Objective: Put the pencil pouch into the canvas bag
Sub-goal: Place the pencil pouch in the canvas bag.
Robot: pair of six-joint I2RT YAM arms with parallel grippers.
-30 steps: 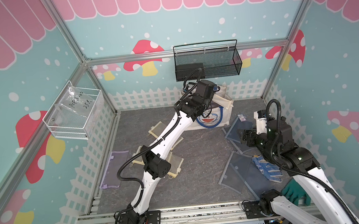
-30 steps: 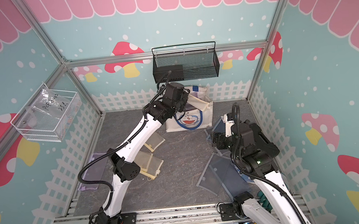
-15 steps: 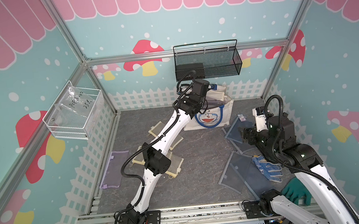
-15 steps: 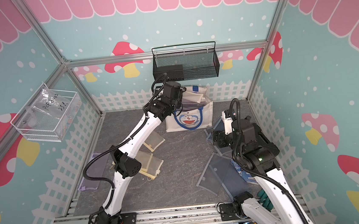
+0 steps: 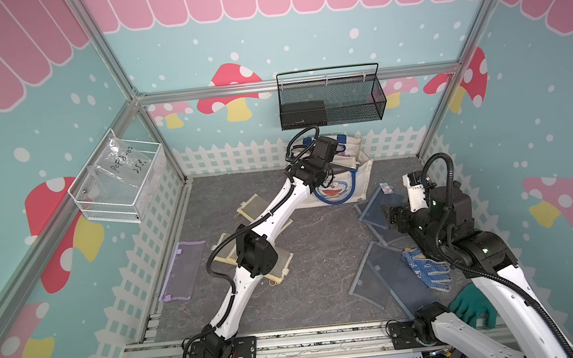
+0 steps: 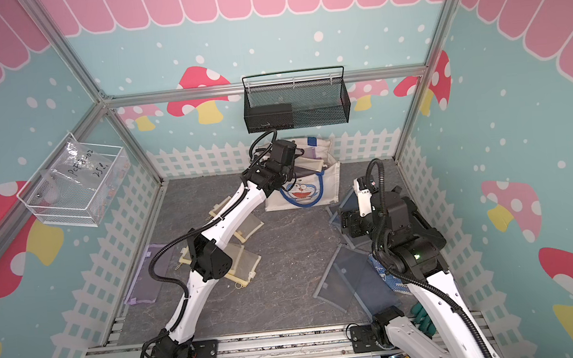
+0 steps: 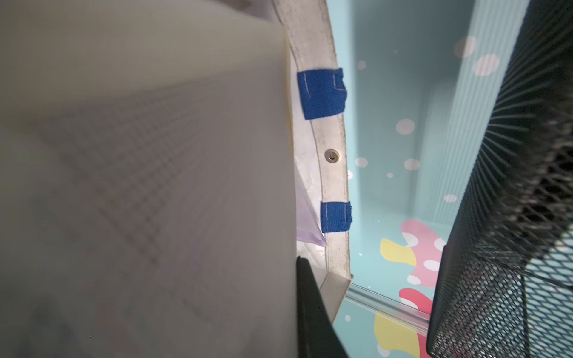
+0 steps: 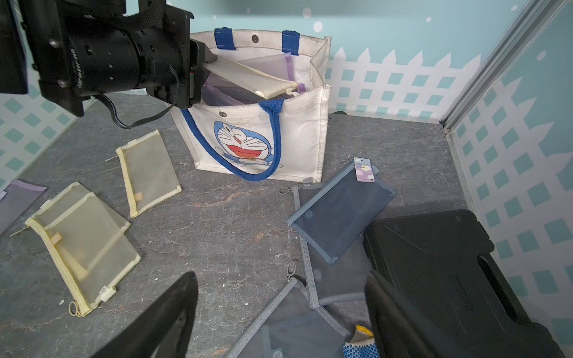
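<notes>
**Yellow pouch at the bag's mouth**

In both top views the left hand (image 5: 338,156) sits over the canvas bag (image 5: 361,180) at the table's (image 5: 320,255) back edge.

In the right wrist view the left hand pinches the yellow pencil pouch (image 8: 257,79), which lies half inside the bag. The right hand (image 8: 279,310) hangs wide open, empty.

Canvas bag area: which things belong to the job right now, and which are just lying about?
In the job:
- canvas bag
- cream pencil pouch over the bag's mouth
- left gripper, at that pouch

Lying about:
- black mesh basket
- white wire basket
- dotted blue glove
- green glove
</notes>
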